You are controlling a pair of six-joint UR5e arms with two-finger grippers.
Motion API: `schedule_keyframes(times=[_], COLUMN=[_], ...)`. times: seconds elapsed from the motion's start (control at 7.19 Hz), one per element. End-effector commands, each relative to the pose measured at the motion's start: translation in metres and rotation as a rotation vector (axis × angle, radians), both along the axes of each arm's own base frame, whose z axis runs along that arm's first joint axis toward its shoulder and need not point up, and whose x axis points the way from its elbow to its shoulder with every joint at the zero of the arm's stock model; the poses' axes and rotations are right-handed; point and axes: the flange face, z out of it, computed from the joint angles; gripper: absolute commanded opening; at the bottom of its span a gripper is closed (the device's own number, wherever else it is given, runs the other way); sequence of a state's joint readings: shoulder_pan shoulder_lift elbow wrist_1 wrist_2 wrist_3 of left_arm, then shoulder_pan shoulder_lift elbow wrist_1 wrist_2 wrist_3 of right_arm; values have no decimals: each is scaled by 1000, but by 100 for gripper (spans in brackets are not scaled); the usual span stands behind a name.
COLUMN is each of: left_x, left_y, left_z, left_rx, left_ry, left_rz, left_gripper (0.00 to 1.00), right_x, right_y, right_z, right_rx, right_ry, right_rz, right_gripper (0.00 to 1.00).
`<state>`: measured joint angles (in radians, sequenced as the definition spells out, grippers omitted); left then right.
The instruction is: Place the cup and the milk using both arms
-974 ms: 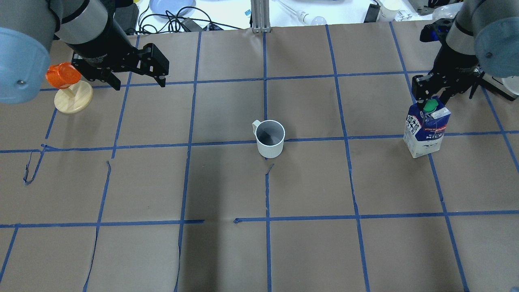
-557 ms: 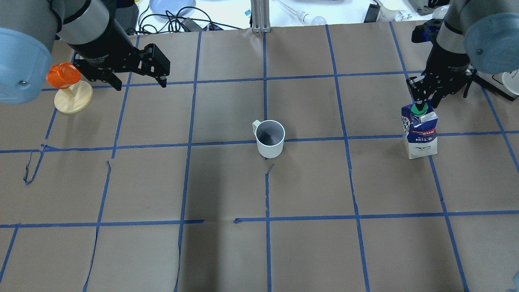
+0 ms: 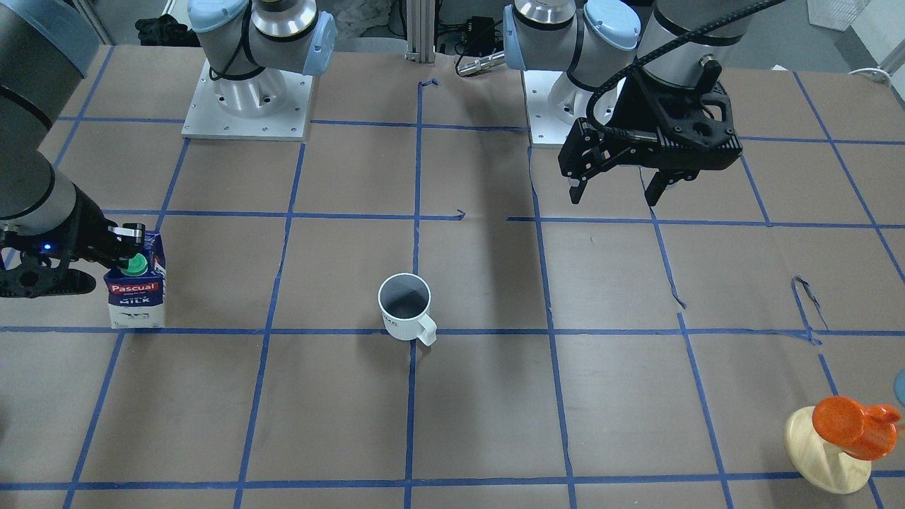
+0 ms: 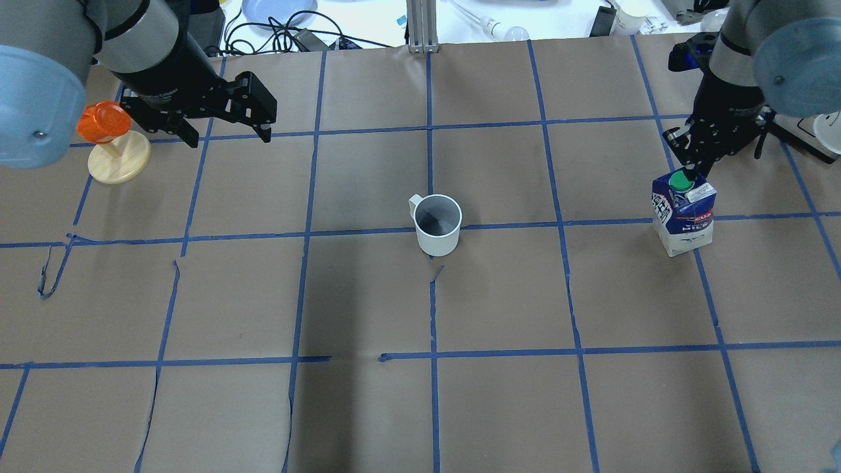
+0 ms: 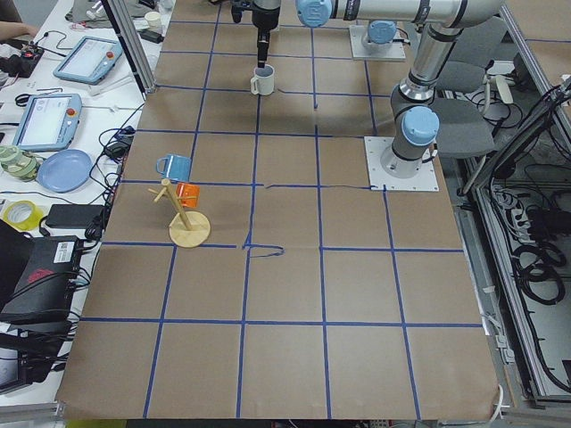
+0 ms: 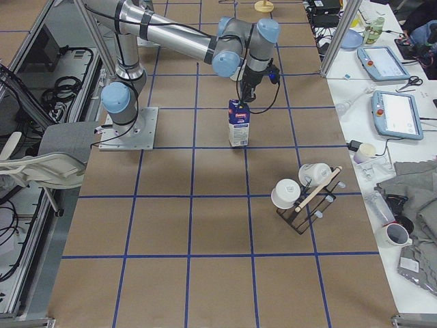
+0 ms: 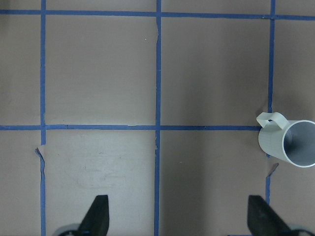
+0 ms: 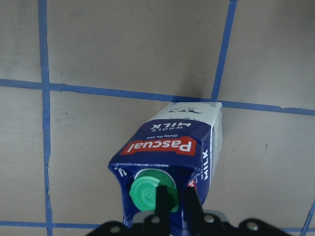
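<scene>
The white cup (image 4: 438, 226) stands upright at the table's middle, handle toward the far left; it also shows in the front view (image 3: 404, 307) and at the right edge of the left wrist view (image 7: 290, 147). The milk (image 4: 683, 217) stands upright on the table at the right, green cap on top (image 3: 136, 297) (image 8: 170, 162) (image 6: 237, 124). My right gripper (image 4: 686, 172) (image 3: 131, 244) (image 8: 174, 199) is closing on the milk's top ridge beside the cap. My left gripper (image 4: 228, 138) (image 3: 613, 198) (image 7: 179, 216) is open and empty, above the table far left of the cup.
An orange cup-like thing (image 4: 102, 121) hangs on a wooden stand (image 4: 119, 164) at the far left, just beside my left arm; it also shows in the front view (image 3: 845, 424). Blue tape lines grid the brown table. Cables and a plate lie beyond the far edge.
The milk still stands upright on the table; my right gripper has closed further on it. The left arm has barely moved.
</scene>
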<state>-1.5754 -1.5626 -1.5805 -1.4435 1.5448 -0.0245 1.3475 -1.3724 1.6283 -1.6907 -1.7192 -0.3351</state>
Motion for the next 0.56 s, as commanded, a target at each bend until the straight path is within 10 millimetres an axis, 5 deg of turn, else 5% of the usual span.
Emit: schedule_keyframes(times=[0.0,0.42], left_x=[0,0], left_y=[0,0], left_z=[-1,-2], left_rx=[2,5], left_ry=[2,2], left_rz=[0,1], left_gripper=[100,100], right_x=[0,-1], right_y=[0,3], right_z=[1,4], right_rx=[-1,10], right_ry=[0,-2], right_rz=[2,-1], right_gripper=[7,0])
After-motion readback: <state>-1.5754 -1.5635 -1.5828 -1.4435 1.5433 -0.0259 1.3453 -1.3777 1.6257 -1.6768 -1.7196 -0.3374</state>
